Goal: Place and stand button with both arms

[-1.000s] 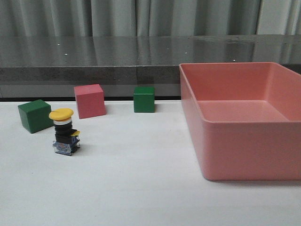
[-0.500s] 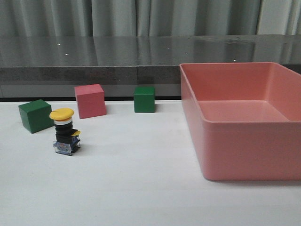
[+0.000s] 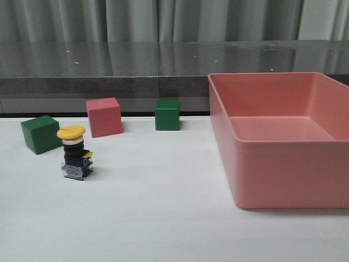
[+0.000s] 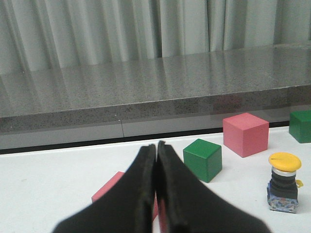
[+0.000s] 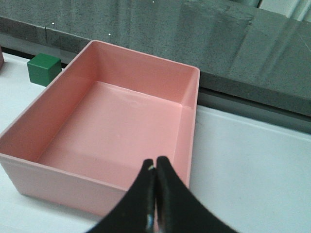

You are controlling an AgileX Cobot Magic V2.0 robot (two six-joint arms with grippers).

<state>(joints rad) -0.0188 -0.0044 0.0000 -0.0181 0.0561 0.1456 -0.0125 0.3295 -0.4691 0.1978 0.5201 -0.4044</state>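
Note:
The button (image 3: 75, 154) stands upright on the white table at the left, yellow cap up, black body on a blue-and-clear base. It also shows in the left wrist view (image 4: 283, 183). Neither arm appears in the front view. My left gripper (image 4: 156, 145) is shut and empty, well away from the button. My right gripper (image 5: 155, 162) is shut and empty, above the near right corner of the pink bin (image 5: 116, 126).
A green cube (image 3: 40, 134), a pink cube (image 3: 103, 116) and another green cube (image 3: 167, 114) stand behind the button. A large pink bin (image 3: 283, 136) fills the right side. A second pink block (image 4: 109, 189) lies partly hidden behind the left fingers. A dark ledge runs along the back.

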